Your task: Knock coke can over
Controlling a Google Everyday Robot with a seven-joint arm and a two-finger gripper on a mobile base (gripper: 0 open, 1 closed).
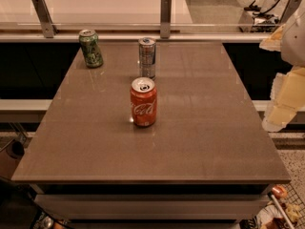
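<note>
The coke can (143, 102) is red-orange with white lettering and a silver top. It stands upright near the middle of the brown table (205, 128). My gripper (285, 97) hangs at the right edge of the view, beyond the table's right side. It is well to the right of the can, holds nothing and touches nothing.
A slim silver-blue can (147, 57) stands upright just behind the coke can. A green can (91, 48) stands at the back left of the table. A glass rail with metal posts (165, 16) runs along the table's far edge.
</note>
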